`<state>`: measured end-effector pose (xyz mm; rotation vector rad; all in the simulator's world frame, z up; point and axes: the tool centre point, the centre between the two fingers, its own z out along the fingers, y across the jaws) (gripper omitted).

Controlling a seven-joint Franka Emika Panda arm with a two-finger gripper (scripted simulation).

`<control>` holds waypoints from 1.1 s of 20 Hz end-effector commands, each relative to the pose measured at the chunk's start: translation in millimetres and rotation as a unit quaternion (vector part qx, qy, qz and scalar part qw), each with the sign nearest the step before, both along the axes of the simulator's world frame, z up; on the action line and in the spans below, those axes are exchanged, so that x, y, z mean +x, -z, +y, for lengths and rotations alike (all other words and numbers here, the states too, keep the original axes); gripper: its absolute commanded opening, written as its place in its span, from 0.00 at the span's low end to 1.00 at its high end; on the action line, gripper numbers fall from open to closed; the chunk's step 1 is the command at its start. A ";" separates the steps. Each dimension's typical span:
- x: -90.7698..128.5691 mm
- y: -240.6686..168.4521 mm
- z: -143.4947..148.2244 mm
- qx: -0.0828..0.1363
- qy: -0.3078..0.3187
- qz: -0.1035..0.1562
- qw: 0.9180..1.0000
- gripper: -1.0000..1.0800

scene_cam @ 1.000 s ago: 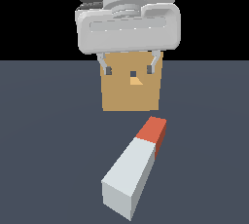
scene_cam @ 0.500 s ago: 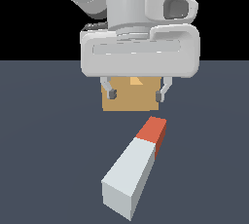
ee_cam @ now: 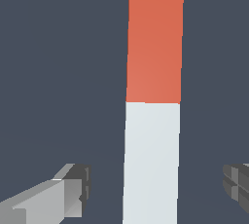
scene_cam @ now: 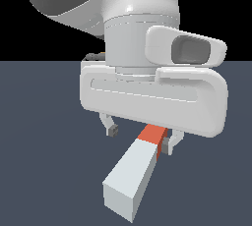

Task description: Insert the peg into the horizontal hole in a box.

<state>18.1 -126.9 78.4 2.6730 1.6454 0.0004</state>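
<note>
**Peg not yet gripped**

My gripper [scene_cam: 141, 139] hangs wide open astride the peg [scene_cam: 134, 173], fingers [ee_cam: 68, 189] clear of its sides. The peg lies flat on the floor. Grasping and insertion remain; the box is hidden from view.

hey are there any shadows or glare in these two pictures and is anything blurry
Exterior view: flat even light, no cast shadow under the peg, soft highlights on the arm's shell; edges sharp. Wrist view: also shadowless and glare-free, and the peg looks sharp-edged up close; the open claw shows one finger lit, the other dim.
</note>
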 end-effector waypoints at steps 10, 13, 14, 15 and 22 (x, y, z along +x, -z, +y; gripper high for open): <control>-1.5 19.4 -6.4 0.001 0.012 0.001 1.000 0.96; -2.0 36.3 -6.4 0.001 0.013 0.001 1.000 0.96; -2.2 41.7 -6.5 0.001 0.014 0.001 1.000 0.96; -2.3 46.2 -6.5 0.001 0.014 0.001 1.000 0.96; -1.1 56.5 -6.8 0.001 0.015 0.001 1.000 0.00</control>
